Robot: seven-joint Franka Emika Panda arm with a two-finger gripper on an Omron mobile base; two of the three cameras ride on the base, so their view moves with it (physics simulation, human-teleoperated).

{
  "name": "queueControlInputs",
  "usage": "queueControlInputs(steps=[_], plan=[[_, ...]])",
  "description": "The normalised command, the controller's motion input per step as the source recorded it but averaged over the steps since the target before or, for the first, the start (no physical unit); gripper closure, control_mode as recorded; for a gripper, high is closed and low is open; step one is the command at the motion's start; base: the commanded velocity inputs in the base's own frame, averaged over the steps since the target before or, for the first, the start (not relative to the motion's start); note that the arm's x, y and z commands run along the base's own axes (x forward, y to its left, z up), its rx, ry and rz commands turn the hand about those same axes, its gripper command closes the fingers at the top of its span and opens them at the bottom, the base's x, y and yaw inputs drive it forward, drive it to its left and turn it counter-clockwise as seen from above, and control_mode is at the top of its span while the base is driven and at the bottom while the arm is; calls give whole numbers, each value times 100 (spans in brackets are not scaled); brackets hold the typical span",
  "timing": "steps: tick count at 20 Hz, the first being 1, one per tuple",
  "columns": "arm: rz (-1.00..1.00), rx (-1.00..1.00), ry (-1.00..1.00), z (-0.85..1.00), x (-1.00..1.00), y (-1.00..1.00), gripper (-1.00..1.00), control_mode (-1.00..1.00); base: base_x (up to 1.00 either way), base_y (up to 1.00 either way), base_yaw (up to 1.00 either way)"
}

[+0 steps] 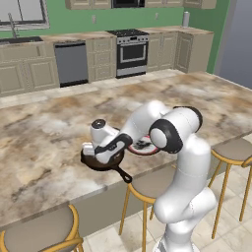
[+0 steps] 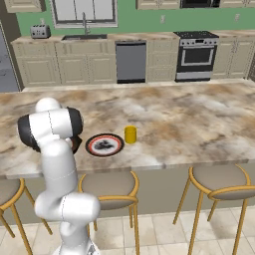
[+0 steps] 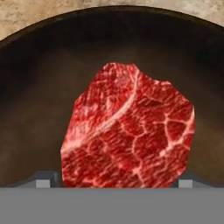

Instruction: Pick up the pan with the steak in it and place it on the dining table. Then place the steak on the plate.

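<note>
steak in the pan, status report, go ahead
Gripper open, fingertips either side of the raw red steak. Steak lies in the round dark frying pan on the marbled stone dining table. Red-rimmed plate alongside, nothing blocking.

pan (image 1: 101,162) half hidden by arm, steak (image 3: 129,131) cut off below

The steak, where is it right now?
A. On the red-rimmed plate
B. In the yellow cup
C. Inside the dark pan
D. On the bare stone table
C. In the hand view the steak lies on the dark floor of the pan, whose curved rim rises around it. The plate sits apart on the dining table, beside the yellow cup.
</note>
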Motion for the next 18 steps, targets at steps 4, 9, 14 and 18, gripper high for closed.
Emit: queueControlInputs(steps=[4,9,14,18], plan=[[0,0,0,0,0,0,100,-100,0,0,0],[-4,3,-6,22,0,-3,100,-100,0,0,0],[-11,4,-9,55,-5,-8,100,-100,0,0,0],[-13,3,-5,54,-24,-30,100,-100,0,0,0]])
